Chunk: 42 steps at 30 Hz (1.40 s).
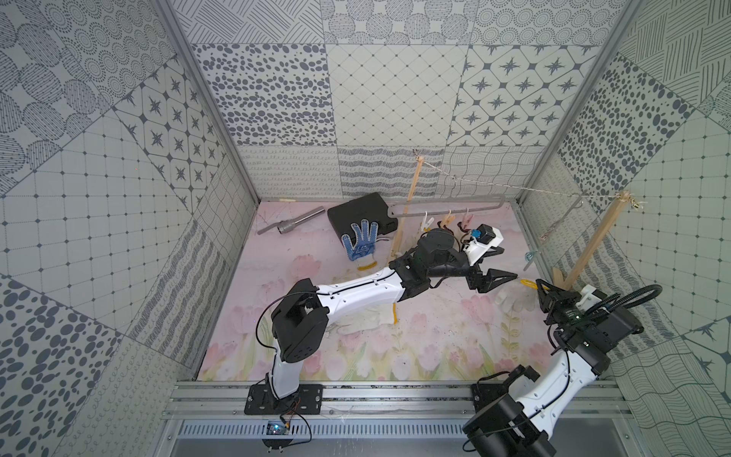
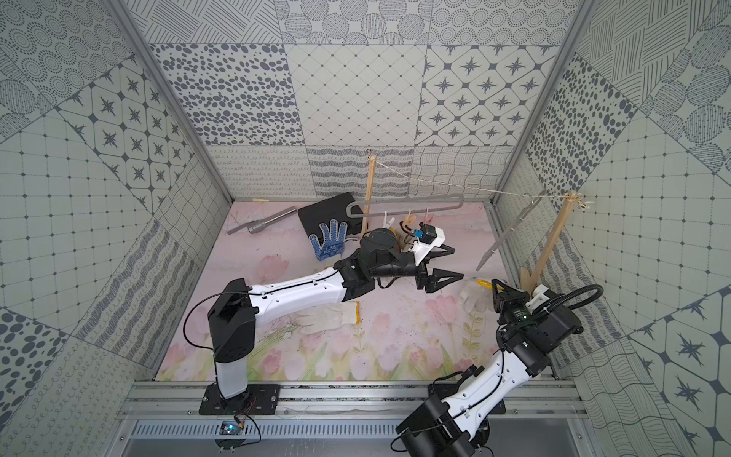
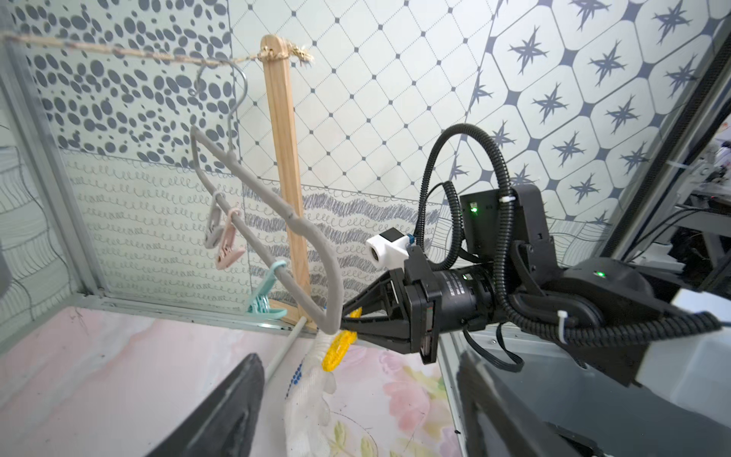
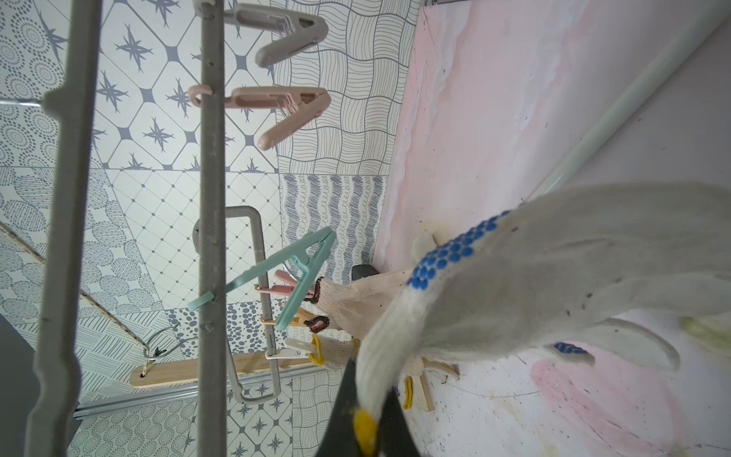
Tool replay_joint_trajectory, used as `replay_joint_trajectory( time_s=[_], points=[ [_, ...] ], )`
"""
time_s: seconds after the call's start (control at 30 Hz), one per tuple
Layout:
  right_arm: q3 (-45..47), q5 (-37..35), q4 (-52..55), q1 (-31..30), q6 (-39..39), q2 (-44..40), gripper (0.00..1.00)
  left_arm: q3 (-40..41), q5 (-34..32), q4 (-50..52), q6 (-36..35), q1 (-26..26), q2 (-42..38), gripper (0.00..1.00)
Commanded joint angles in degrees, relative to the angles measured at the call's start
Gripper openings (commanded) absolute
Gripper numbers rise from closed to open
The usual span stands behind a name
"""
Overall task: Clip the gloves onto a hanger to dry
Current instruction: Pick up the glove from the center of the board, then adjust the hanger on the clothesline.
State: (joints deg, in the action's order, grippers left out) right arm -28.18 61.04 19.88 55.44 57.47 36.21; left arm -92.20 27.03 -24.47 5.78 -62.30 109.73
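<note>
My right gripper point(image 1: 540, 287) point(image 4: 366, 431) is shut on the yellow cuff of a white, blue-dotted glove point(image 1: 514, 300) point(image 4: 514, 277). The glove dangles under the low end of the slanted grey hanger point(image 1: 561, 219) point(image 3: 277, 205), which carries grey, pink and teal pegs point(image 3: 265, 292). My left gripper point(image 1: 508, 265) point(image 3: 356, 435) is open, nothing between its fingers point(image 3: 221, 415), just left of that glove. A second hanger point(image 1: 447, 205) at the back has gloves point(image 4: 348, 300) clipped on. Another blue-dotted glove point(image 1: 360, 239) lies on a black box. A cream glove point(image 2: 324, 320) lies under my left arm.
Two wooden posts point(image 1: 411, 198) point(image 1: 593, 241) joined by string hold both hangers. A black box point(image 1: 364, 213) and a metal pipe point(image 1: 296, 223) lie at the back left. The right wall is close behind the right post.
</note>
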Motion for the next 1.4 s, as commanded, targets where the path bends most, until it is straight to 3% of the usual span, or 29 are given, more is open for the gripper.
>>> replay_joint_trajectory(
  time_s=[0.0,0.2,0.37,0.63,0.77,0.9,1.0,1.27,1.37],
  points=[
    [-0.81,0.45,-2.51,0.27,1.82,-1.44,0.0,-4.78,-6.94,7.2,-0.81,-0.84,0.67,0.85],
    [-0.12,-0.12,-3.28,0.25,3.93,-3.57,0.0,-12.0,-8.48,10.62,-2.07,-2.5,5.97,0.86],
    [-0.29,0.22,-3.58,0.23,4.58,-4.05,0.0,-20.64,-14.58,17.3,-2.16,-3.39,11.46,0.82],
    [0.57,0.39,-5.17,0.19,4.84,-2.9,0.0,-28.83,-14.42,22.35,-2.46,-4.47,17.43,0.79],
    [1.45,0.49,-6.07,0.26,5.54,-3.16,0.0,-32.72,-15.03,23.8,-2.62,-4.68,20.31,0.67],
    [2.05,0.66,-6.73,0.28,5.81,-3.08,0.0,-35.91,-15.15,24.8,-3.11,-4.67,22.43,0.41],
    [2.49,0.84,-7.52,0.24,6.05,-2.77,0.0,-35.81,-15.23,23.67,-3.75,-4.67,22.56,0.29],
    [2.75,0.93,-8.74,0.27,6.55,-2.13,0.0,-27.49,-18.04,15.51,-5.89,-4.71,18.28,0.0],
    [3.0,0.75,-8.98,0.26,6.62,-2.11,0.0,-23.39,-18.54,11.86,-7.33,-4.67,16.06,0.0]
  ],
)
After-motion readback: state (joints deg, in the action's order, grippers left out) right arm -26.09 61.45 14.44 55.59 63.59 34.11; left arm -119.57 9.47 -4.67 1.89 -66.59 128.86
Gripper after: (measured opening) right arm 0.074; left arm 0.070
